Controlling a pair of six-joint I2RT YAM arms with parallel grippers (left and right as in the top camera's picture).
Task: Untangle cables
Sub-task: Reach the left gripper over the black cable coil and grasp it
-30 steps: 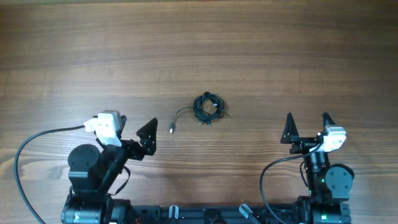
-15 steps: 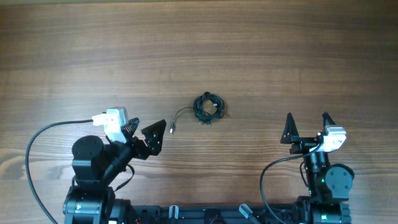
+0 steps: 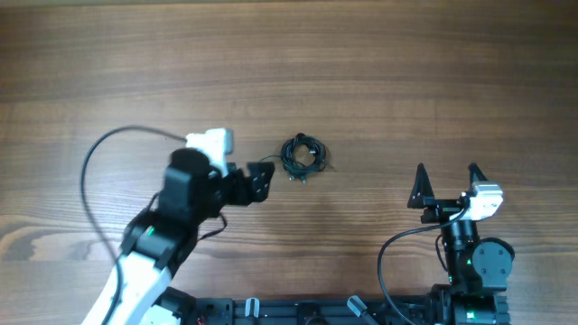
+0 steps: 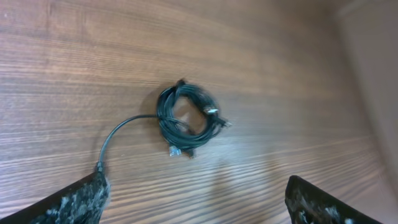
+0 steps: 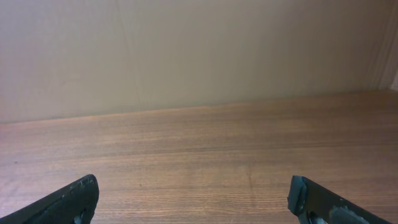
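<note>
Cables (image 4: 186, 118) coiled — left gripper (image 3: 259, 181) wide open, empty, just beside.

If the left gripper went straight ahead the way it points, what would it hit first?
Probably the coiled black cable, centred ahead of the open left gripper; depth is uncertain.

**Robot lab bench**

A left arm (image 3: 167, 226) and right arm (image 3: 474, 257) are mounted at the edge of a wood-grain worktop (image 3: 361, 54), with a plain beige wall (image 5: 186, 50) behind. It looks like a robotics lab.
</note>
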